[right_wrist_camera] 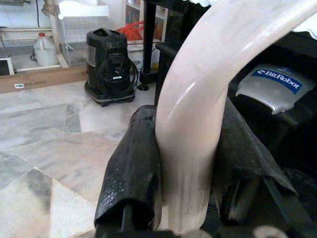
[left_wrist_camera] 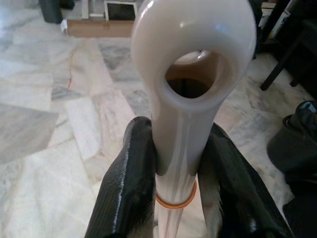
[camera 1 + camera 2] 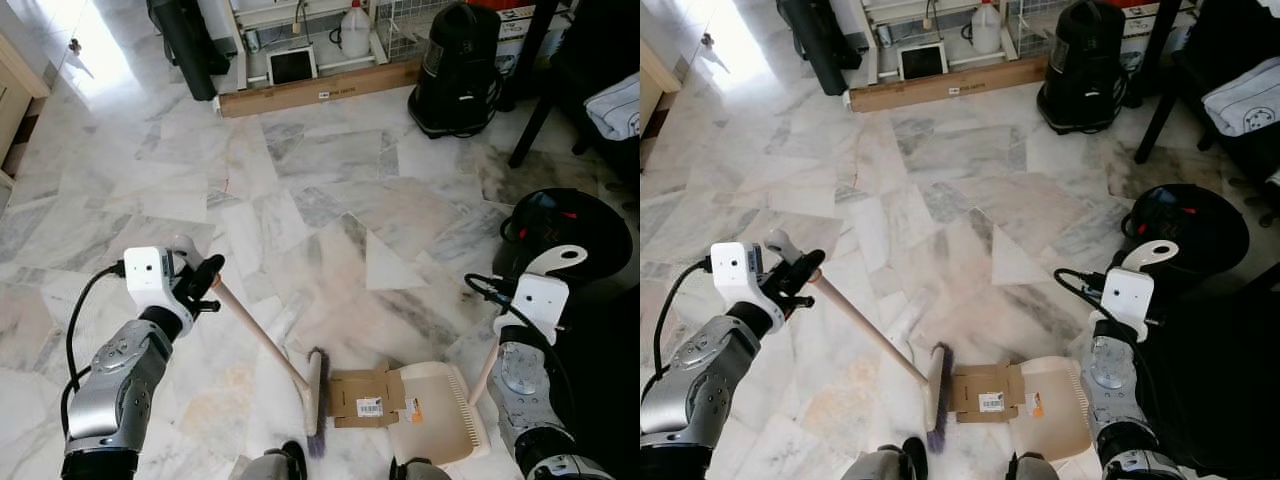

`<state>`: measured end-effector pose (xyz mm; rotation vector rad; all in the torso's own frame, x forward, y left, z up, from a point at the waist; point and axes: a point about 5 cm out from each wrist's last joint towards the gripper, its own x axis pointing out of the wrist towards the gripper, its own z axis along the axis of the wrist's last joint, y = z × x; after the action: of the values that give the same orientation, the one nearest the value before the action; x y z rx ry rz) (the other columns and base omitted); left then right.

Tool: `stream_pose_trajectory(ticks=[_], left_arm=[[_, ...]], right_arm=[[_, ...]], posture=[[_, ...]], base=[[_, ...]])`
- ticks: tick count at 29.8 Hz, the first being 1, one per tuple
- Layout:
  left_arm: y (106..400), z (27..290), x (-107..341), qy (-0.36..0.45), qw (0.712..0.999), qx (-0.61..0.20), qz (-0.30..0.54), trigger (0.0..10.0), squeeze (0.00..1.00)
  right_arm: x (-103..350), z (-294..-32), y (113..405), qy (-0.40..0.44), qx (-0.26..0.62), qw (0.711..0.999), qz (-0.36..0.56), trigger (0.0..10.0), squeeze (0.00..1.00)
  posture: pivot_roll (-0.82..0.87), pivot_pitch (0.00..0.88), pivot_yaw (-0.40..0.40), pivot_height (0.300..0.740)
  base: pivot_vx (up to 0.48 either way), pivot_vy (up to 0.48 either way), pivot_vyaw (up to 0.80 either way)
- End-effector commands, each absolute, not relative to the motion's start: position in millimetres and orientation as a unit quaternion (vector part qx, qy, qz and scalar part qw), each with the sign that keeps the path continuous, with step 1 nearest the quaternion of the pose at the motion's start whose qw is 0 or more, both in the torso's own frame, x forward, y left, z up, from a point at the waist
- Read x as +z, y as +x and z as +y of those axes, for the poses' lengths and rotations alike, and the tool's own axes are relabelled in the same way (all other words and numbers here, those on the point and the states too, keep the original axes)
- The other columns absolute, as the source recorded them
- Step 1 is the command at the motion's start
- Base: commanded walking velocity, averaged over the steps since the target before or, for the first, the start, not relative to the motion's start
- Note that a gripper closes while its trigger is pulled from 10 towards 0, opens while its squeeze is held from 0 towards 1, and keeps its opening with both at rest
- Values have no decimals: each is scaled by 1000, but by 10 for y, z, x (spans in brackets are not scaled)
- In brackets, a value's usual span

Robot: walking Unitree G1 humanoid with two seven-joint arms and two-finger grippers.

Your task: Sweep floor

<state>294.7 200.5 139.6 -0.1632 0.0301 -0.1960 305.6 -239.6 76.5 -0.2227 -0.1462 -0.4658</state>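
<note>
A black vacuum (image 3: pixel 457 65) and long carton (image 3: pixel 318 88) stand beyond. On marble (image 3: pixel 330 160), cardboard (image 3: pixel 365 398) lies between broom (image 3: pixel 262 342) — clamped by left gripper (image 3: pixel 207 283) — and dustpan (image 3: pixel 440 410), its handle clamped by right gripper (image 1: pixel 185 173).

"BitRobot" reads in white on a blue label on the grey case (image 1: pixel 270 89).

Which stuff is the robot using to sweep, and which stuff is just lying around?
For sweeping:
- broom, in the left claw
- dustpan, its handle in the right claw
- cardboard, lying with one edge at the dustpan's lip, the brush against its other edge

Just lying around:
- black vacuum
- long box
- white jug
- tablet
</note>
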Motion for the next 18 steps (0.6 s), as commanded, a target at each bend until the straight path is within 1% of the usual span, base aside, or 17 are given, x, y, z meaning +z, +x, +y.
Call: stream_pose_trajectory(ticks=[1, 4, 5, 9, 12, 14, 18], left_arm=[[2928, 2108, 1404, -61, 995, -76, 10, 10000, 0], [2937, 2134, 1429, -52, 996, -68, 2, 10000, 0], [2935, 2143, 1430, -33, 997, -69, 1, 10000, 0], [2923, 2137, 1404, -27, 997, -79, 6, 10000, 0], [2906, 2111, 1365, -19, 996, -91, 17, 10000, 0], [2878, 2038, 1276, -13, 992, -116, 40, 10000, 0], [2854, 1969, 1204, -26, 989, -131, 55, 10000, 0]], right_arm=[[547, -2365, 2956, -119, -218, 968, -19, 10000, 0], [547, -2374, 2957, -120, -218, 968, -18, 10000, 0], [544, -2381, 2954, -121, -219, 968, -17, 10000, 0], [542, -2381, 2954, -121, -220, 968, -16, 10000, 0], [541, -2380, 2954, -121, -220, 968, -16, 10000, 0], [540, -2379, 2953, -121, -220, 968, -16, 10000, 0], [538, -2382, 2944, -122, -221, 967, -17, 10000, 0]], posture=[[145, 232, 124, 740], [146, 230, 124, 740], [146, 231, 124, 740], [146, 230, 124, 740], [146, 230, 126, 740], [146, 231, 127, 740], [142, 233, 130, 740]], base=[[0, 0, 0], [0, 0, 0], [0, 0, 0], [0, 0, 0], [0, 0, 0], [0, 0, 0], [0, 0, 0]])
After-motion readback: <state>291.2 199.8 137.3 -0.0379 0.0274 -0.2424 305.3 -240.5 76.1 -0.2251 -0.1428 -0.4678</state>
